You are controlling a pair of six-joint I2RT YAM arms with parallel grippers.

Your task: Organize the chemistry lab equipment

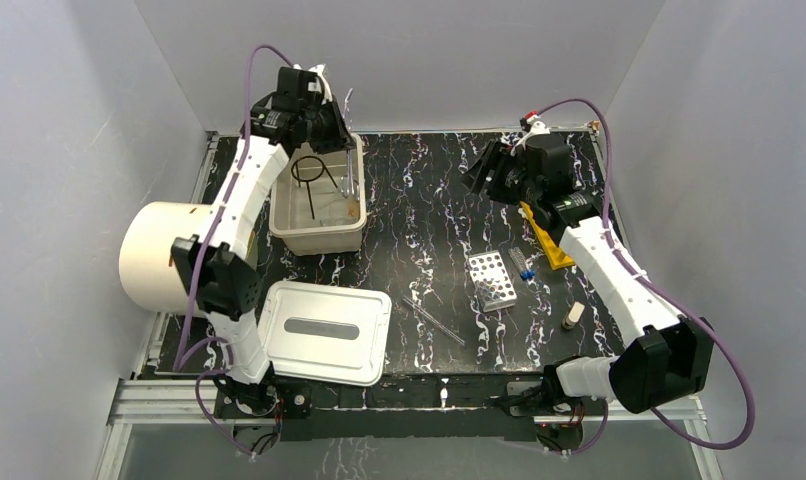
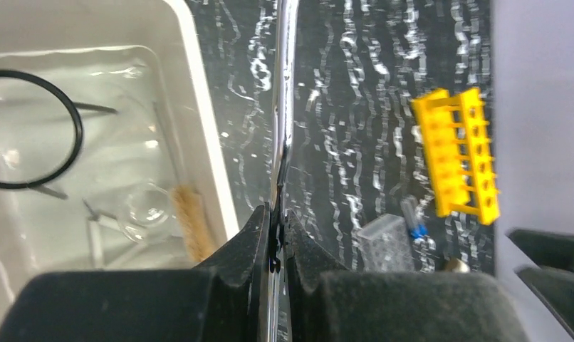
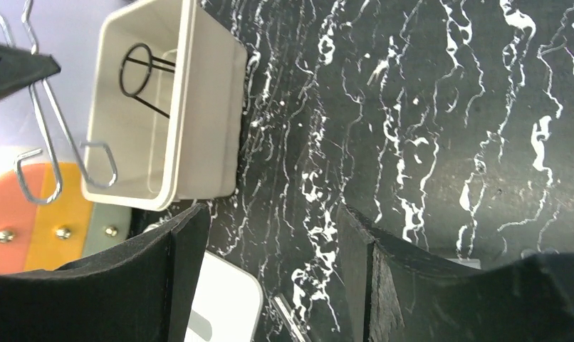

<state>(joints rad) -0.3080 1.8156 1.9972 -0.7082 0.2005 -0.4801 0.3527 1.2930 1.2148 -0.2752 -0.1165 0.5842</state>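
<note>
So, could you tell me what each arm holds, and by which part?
The left fingers pinch the wire tongs along their wires, away from the looped ends, which hang free. The right fingers hold nothing.

Looked through all three views and honestly there's no text, label, brand or number I can actually read, not on the white bin (image 1: pixel 317 222), the lid (image 1: pixel 324 330), the yellow rack (image 2: pixel 458 153) or the silver rack (image 1: pixel 492 279).
</note>
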